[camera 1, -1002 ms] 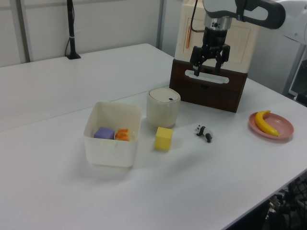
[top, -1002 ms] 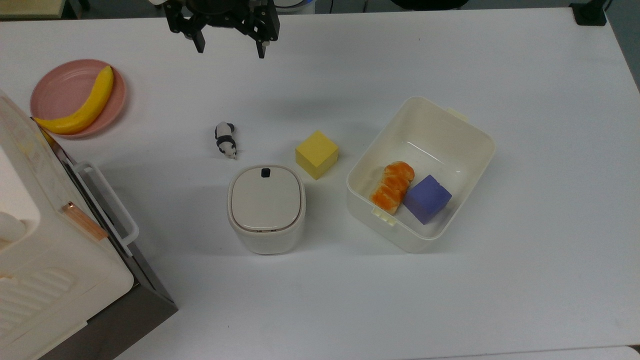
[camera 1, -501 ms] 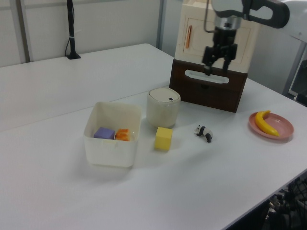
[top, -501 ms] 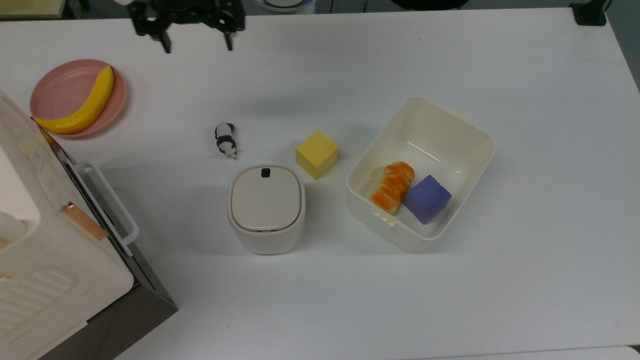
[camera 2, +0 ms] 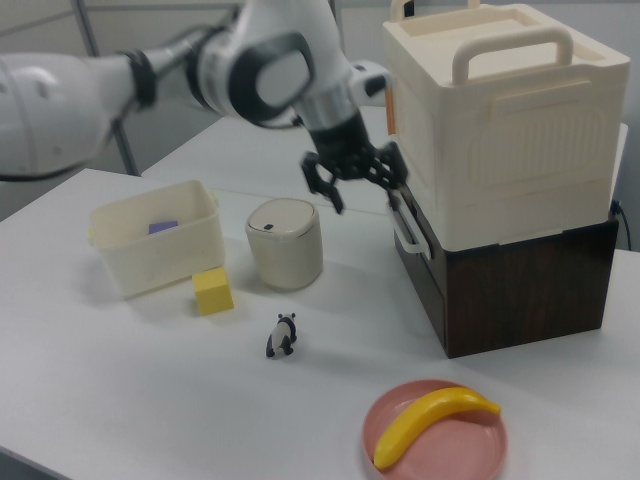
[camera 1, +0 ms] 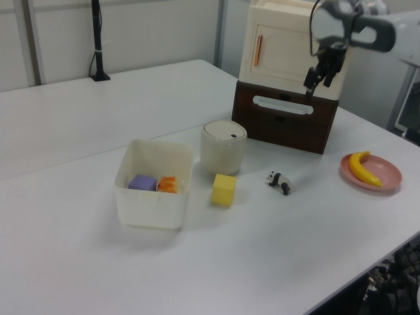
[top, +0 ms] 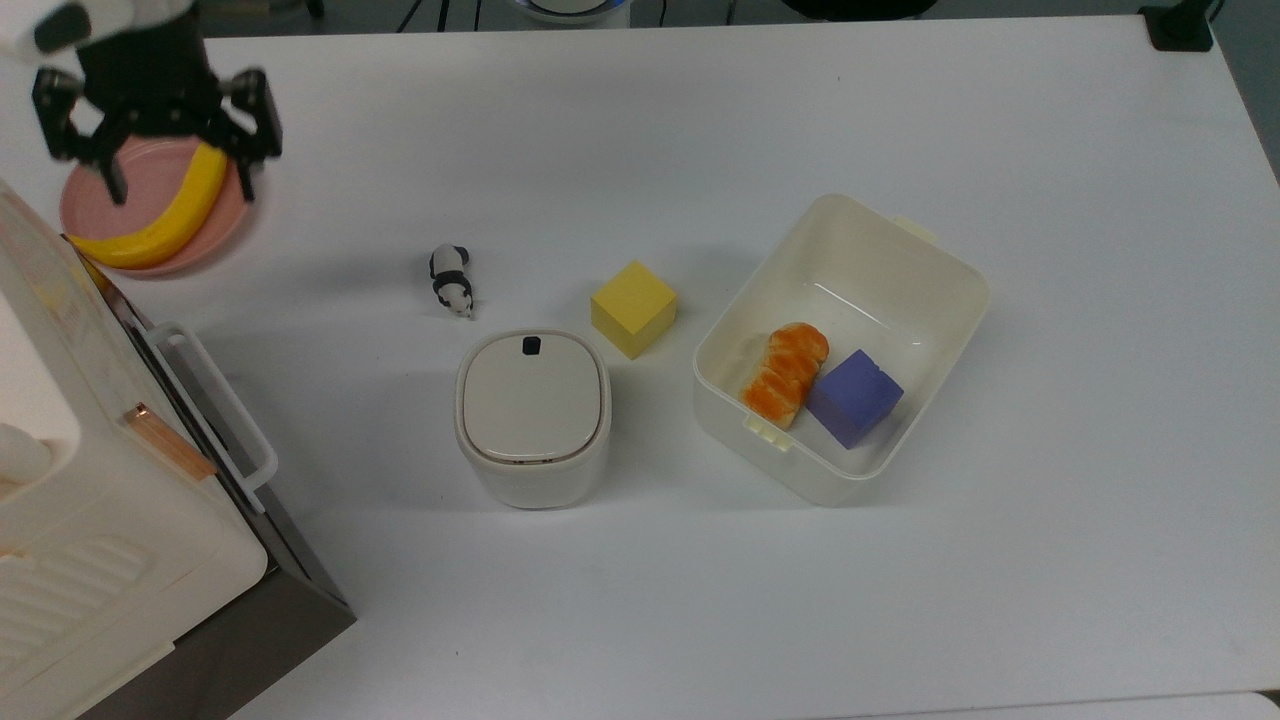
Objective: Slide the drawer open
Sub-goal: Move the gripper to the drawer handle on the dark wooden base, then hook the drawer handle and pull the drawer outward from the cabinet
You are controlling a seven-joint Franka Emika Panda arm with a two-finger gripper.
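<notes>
Gripper point(top: 170, 185) has swung from table's 12 o'clock toward 10 o'clock in top view, now above pink plate point(top: 95, 190). Jaws spread wide, holding nothing. Drawer point(camera 1: 283, 121) shut at 8 o'clock; white handle point(top: 215, 405) untouched. Approach under way, likely closing on handle.

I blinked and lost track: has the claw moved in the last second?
Yes. In the top view the claw has swung toward the top view's left, from above the panda toy to over the pink plate.

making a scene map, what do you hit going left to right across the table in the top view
drawer with its white loop handle → panda figurine → round lidded bin → yellow cube → cream tub holding the orange bread and purple cube.
</notes>
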